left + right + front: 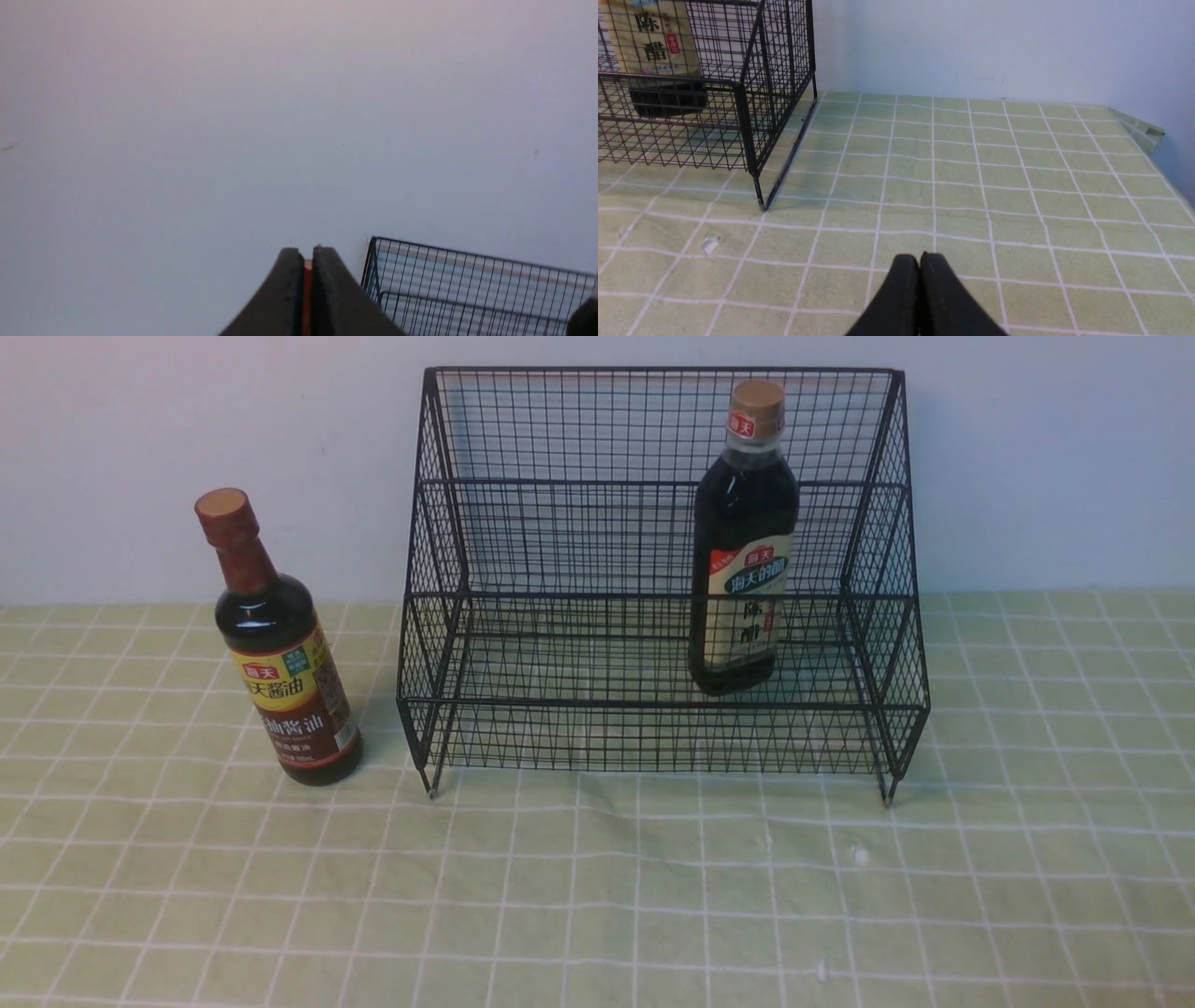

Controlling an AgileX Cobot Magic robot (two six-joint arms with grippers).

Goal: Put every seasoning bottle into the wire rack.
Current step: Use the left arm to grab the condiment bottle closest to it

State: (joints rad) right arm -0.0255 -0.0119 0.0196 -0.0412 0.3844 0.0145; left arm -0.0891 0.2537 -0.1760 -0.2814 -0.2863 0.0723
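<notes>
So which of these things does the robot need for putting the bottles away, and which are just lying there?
For the job:
- red-capped bottle, standing on the cloth, still to go in
- tan-capped bottle, already in the rack
- wire rack

Just there:
- green checked cloth
- white crumb on the cloth
- wall behind

A mock kitchen rigged for robot trials: a counter (1017, 186) draped in pale green checked cloth runs ahead of the right jaws to a bare white wall (971, 46). Ahead and aside stands a black wire rack (607, 705) holding a vinegar bottle (744, 569), a soy sauce bottle (280, 653) beside it.
</notes>
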